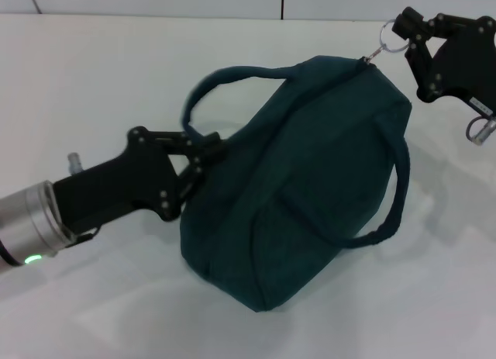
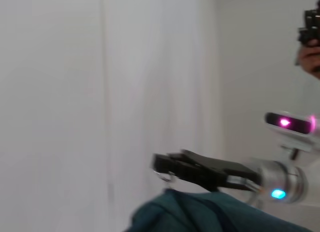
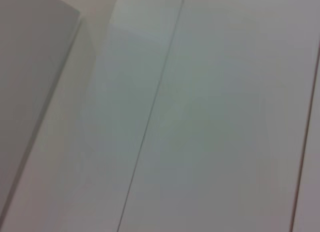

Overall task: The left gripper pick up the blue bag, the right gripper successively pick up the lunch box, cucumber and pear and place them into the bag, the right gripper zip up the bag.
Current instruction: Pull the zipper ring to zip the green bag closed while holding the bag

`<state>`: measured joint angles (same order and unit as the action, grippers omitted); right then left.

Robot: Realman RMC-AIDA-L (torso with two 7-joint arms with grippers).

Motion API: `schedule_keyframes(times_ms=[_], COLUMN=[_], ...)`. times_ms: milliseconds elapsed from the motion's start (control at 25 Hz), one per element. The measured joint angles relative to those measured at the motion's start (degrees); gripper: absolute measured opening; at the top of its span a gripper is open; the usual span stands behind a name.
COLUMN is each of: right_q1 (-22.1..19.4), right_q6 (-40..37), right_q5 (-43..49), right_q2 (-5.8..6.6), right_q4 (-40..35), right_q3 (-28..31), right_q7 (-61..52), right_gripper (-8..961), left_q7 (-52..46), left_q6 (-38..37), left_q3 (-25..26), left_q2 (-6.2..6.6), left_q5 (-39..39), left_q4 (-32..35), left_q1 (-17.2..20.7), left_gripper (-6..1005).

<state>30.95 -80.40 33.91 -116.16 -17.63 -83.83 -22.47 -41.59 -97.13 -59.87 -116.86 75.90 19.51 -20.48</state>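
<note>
The blue bag (image 1: 310,181) lies bulging on the white table, one end pointing to the far right. My left gripper (image 1: 211,151) is shut on the bag's near left end, by one handle (image 1: 225,76). My right gripper (image 1: 404,29) is at the far right, shut on the zipper's metal ring pull (image 1: 391,38), which is stretched off the bag's far end. The left wrist view shows the right gripper (image 2: 162,168) over the bag's top (image 2: 200,214). The lunch box, cucumber and pear are out of view. The right wrist view shows only white surfaces.
The white table (image 1: 93,72) spreads around the bag. Its back edge meets a wall with a dark seam (image 1: 282,1). The bag's second handle (image 1: 395,204) loops out toward the right. A device with a pink light (image 2: 290,123) shows in the left wrist view.
</note>
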Motion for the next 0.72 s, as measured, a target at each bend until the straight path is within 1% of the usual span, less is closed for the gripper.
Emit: schedule_keyframes(times_ms=[80, 160, 480, 600, 720], right_q1=[0.2, 0.2, 0.2, 0.1, 0.2], right_q6=[1.0, 1.4, 1.0, 0.8, 0.4], right_q5=[-0.2, -0.2, -0.1, 0.0, 0.2], right_q2=[0.01, 0.01, -0.02, -0.03, -0.03], right_q4=[0.0, 0.0, -0.3, -0.3, -0.4], right_q3=[-0.1, -0.2, -1.8, -1.8, -1.9], right_q7=[-0.9, -1.2, -1.7, -1.7, -1.7], right_gripper=[24, 24, 26, 28, 30], left_q7=[0.0, 0.0, -0.6, -5.3, -11.9], left_q6=[0.1, 0.5, 1.5, 1.5, 1.6], left_q3=[2.4, 3.5, 3.5, 4.5, 6.3], left_q2=[-0.26, -0.55, -1.05, -1.29, -1.22], left_q5=[0.0, 0.3, 1.7, -0.3, -2.0], left_q4=[-0.2, -0.4, -0.4, -0.4, -0.1], left_q1=[0.3, 0.5, -0.3, -1.2, -2.5], left_gripper=[42, 40, 17, 6, 9])
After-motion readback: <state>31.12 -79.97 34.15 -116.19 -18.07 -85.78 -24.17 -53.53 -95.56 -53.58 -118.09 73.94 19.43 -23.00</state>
